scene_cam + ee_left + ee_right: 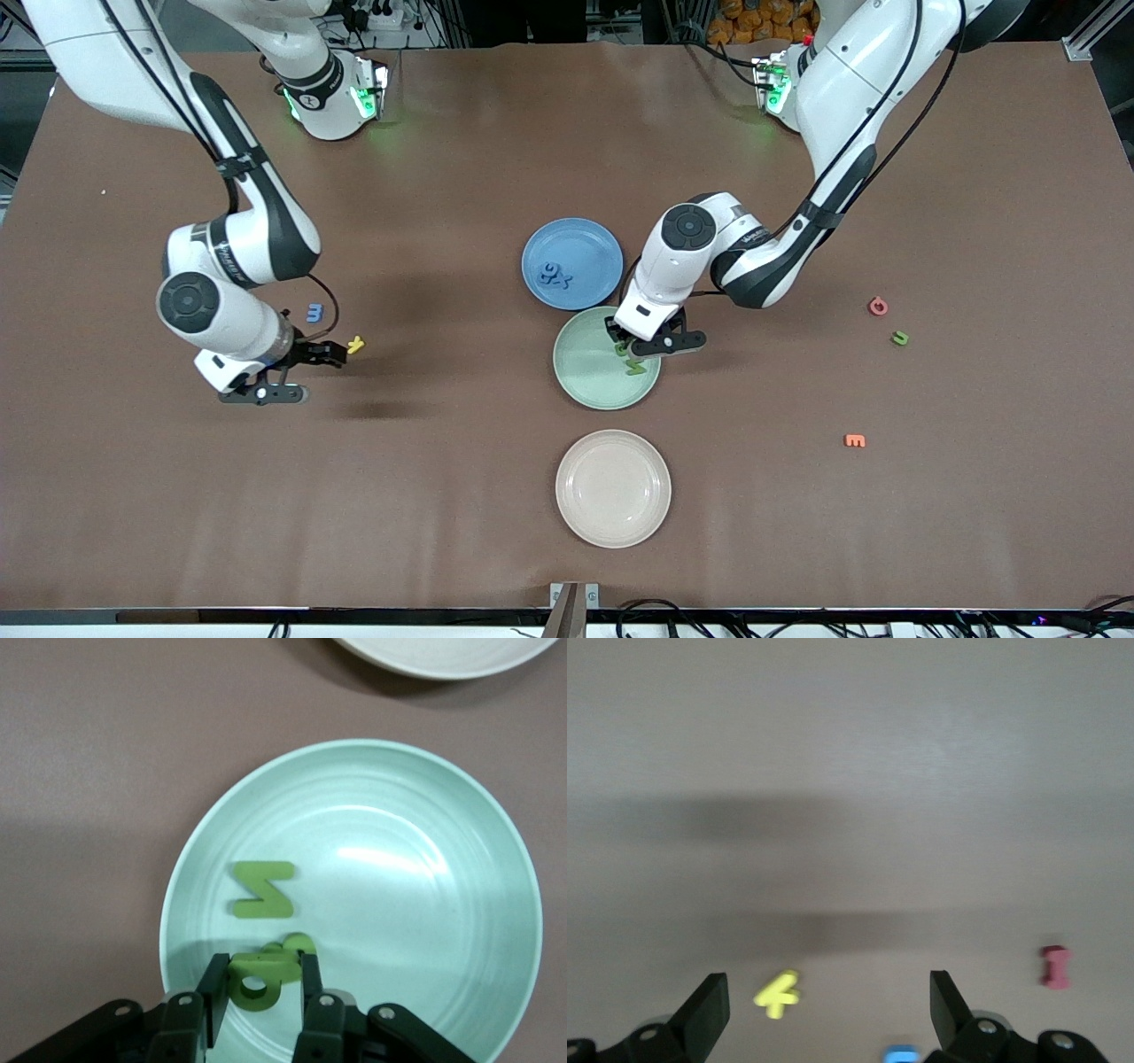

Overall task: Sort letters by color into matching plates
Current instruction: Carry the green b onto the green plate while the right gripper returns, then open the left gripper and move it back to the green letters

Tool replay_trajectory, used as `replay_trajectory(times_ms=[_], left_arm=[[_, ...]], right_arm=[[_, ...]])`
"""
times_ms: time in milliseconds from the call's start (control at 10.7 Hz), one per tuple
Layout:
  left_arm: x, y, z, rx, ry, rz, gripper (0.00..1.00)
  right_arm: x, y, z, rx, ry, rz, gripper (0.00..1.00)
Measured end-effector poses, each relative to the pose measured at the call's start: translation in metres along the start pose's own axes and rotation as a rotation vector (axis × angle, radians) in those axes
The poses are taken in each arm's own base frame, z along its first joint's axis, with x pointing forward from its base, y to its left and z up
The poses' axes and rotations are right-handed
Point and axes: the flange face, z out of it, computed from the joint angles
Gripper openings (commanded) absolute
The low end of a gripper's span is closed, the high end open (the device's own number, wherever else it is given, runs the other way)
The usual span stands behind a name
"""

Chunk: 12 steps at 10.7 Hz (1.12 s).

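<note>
The left gripper (262, 979) was down over the mint green plate (578, 372), its fingers (215, 988) clamped on a green letter (254, 981) with a round hole in it. A green Z-shaped letter (263, 889) was already lying flat in that plate, just beside the held one. The blue plate (585, 245), farther from the front camera and touching the mint one's rim, had a few blue letters (556, 276) in it; I couldn't read which. The cream plate (613, 488) sat nearest the camera.

The right gripper (829, 1005) hung low over the right arm's end of the table, jaws spread wide and holding nothing, near a yellow letter (355, 345) and a blue letter (314, 313). Toward the left arm's end, a red letter (877, 307), a green U (900, 338) and an orange letter (854, 440) lay loose on the brown table (443, 487).
</note>
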Motion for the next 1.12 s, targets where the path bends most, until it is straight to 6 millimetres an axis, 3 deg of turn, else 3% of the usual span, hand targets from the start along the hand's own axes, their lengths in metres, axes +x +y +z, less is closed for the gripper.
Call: replay_trajectory(times_ms=[280,560,654,934,1121], left_arm=[[0.013,-0.007,0.002,0.027,0.003,-0.019,1.0],[0.038,-0.018,-0.013,0.094,0.007,-0.024,1.0],[0.055,-0.033,-0.025,0.126,0.011,0.001,1.0],[0.112,-0.116,-0.059,0.184,-0.017,0.12,1.0],[0.129,-0.189,-0.067,0.19,-0.066,0.189,1.0]], right_arm=[[-0.013,0.049,-0.001,-0.007,-0.014,-0.024,1.0],[-0.037,0.06,0.016,0.0,0.014,-0.021,1.0],[-0.048,0.062,0.026,0.005,0.021,-0.019,1.0],[-0.069,0.066,0.034,0.0,0.005,-0.014,1.0],[-0.087,0.068,0.04,-0.001,0.004,-0.01,1.0]])
